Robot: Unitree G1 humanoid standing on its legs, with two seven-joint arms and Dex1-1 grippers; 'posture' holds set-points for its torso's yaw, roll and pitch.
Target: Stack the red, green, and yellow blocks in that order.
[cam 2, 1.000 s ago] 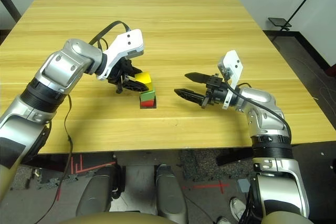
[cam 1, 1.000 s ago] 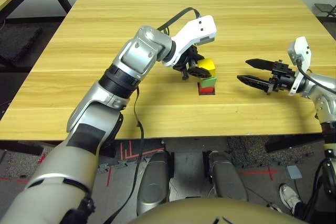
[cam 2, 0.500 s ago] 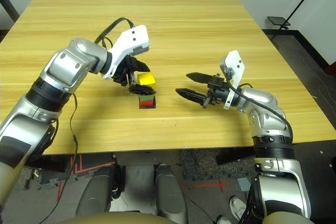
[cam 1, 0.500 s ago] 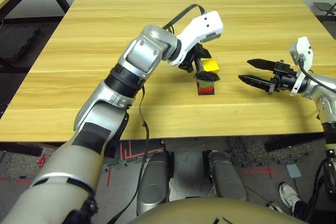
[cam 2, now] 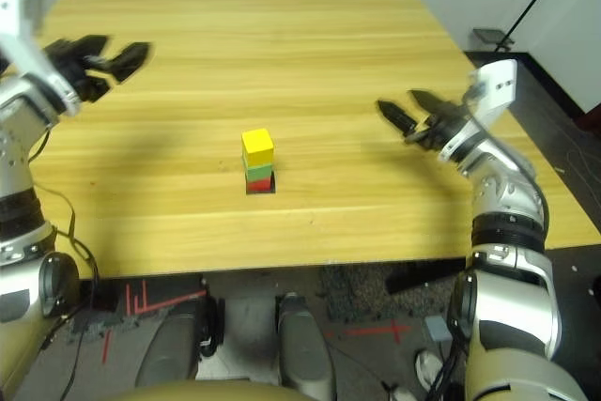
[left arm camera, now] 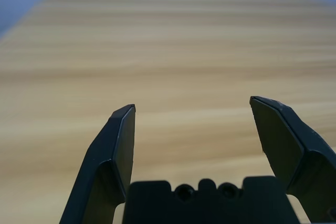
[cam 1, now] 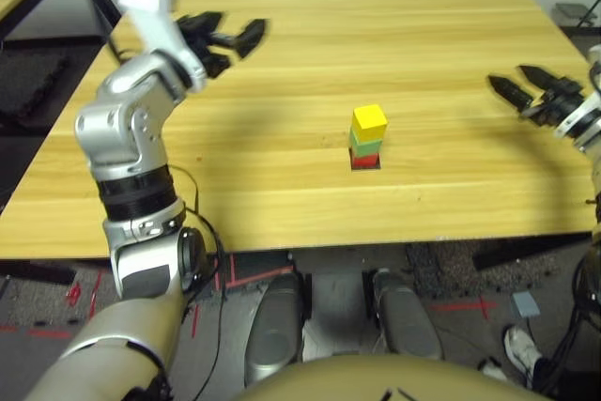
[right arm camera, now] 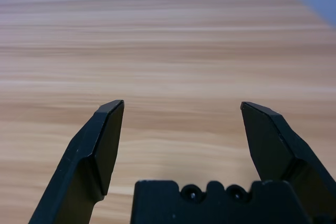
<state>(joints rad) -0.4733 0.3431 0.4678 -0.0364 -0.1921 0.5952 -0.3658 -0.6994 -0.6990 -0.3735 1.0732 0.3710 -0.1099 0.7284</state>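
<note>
The left pincer [cam 1: 223, 33] hangs spread and empty, well away from the tower to its left; the right pincer [cam 2: 406, 116], also spread and empty, hangs well off to the tower's right. The yellow block [cam 1: 369, 121] sits on the green block [cam 1: 365, 143], which sits on the red block [cam 1: 365, 159], mid-worktop [cam 1: 282, 176]. The narrow tower would probably topple if an arm swept near it or the worktop were jolted.

The three blocks [cam 1: 367, 138] are standing as one stack near the table's [cam 1: 282, 194] front edge, between the left gripper [cam 1: 228, 33] and the right gripper [cam 1: 516, 84], well apart from both.
</note>
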